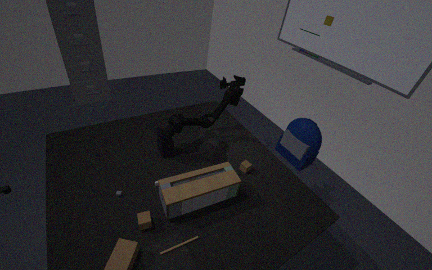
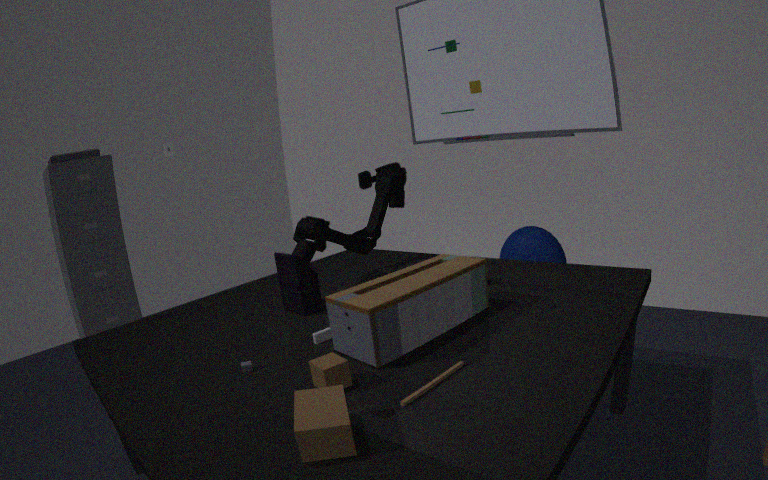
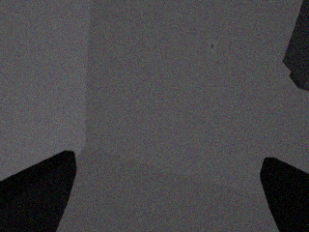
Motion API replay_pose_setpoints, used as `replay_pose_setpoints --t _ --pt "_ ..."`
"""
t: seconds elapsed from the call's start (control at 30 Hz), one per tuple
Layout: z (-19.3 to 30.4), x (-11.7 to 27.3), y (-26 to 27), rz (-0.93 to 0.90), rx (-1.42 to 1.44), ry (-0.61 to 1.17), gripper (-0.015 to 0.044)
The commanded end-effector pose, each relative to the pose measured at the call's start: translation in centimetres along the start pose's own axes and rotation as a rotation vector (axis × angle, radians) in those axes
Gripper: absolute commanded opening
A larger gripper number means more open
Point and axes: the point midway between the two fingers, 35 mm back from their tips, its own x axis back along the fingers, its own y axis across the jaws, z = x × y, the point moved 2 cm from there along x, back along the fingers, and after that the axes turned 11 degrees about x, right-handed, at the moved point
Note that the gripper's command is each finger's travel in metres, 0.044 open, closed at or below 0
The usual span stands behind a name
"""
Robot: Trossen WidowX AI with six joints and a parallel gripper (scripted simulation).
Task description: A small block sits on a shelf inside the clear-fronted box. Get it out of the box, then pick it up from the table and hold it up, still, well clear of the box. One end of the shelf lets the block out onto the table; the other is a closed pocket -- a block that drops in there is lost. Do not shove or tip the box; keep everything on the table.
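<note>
The box (image 1: 203, 186) (image 2: 430, 311) stands upright on the table (image 1: 79, 165) (image 2: 198, 384), with a wooden top that has a long slot. Its front is dim and I cannot make out the shelf or anything on it. A small pale block (image 1: 118, 193) (image 2: 246, 366) lies on the table off the box's left end, apart from it. My gripper (image 1: 230, 79) (image 2: 376, 174) (image 3: 170, 165) is open and empty, raised high above and behind the box, far from the small block. The wrist view shows only walls between the fingers.
A white piece juts out by the box's left end. Wooden blocks stand near the left front corner (image 1: 144, 220) (image 2: 330, 370), off the right end (image 1: 245, 166) and at the front (image 1: 122, 254) (image 2: 323, 424). A wooden stick (image 1: 179, 245) (image 2: 433, 383) lies before the box.
</note>
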Motion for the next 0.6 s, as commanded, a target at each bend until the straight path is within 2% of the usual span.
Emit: replay_pose_setpoints --t 0.0,0.37,0.57 --pt "0.2 0.0 0.0 -0.003 0.006 0.003 0.04" --pt "11.5 -0.2 1.2 -0.196 0.42 0.187 0.04" --pt "15.9 0.6 1.5 -0.289 0.571 0.258 0.04"
